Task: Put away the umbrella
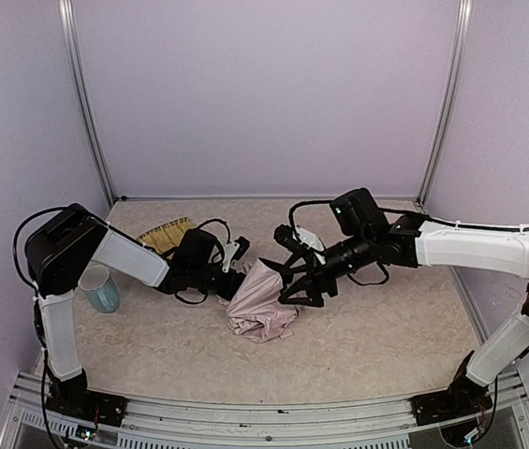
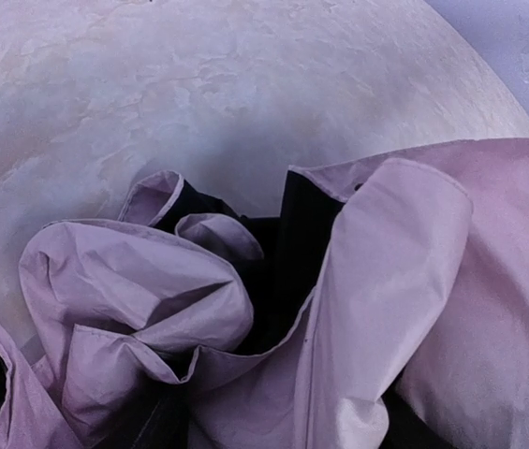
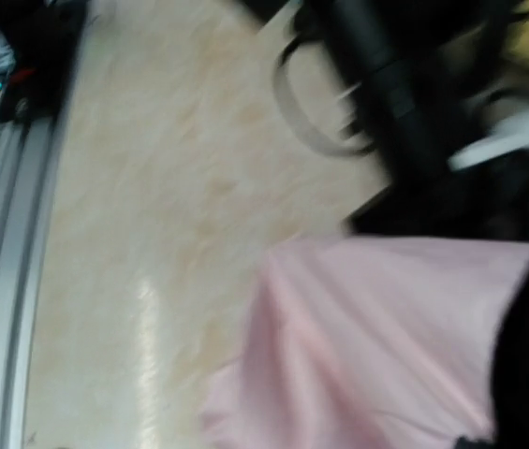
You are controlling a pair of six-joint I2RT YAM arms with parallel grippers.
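The umbrella [image 1: 262,307] lies as a crumpled heap of pale pink fabric with black lining in the middle of the table. My left gripper [image 1: 242,281] is pressed into its left side and seems shut on the fabric. The left wrist view is filled with pink folds [image 2: 376,281] and black lining, which hide the fingers. My right gripper [image 1: 294,285] is against the heap's upper right edge, its jaws looking spread. The right wrist view is blurred and shows pink fabric [image 3: 386,346] but no fingers. The shaft and handle are hidden.
A woven bamboo tray [image 1: 166,234] lies at the back left behind the left arm. A pale blue cup [image 1: 102,290] stands at the left edge. Metal rails [image 1: 264,412] run along the near edge. Walls close the table on three sides.
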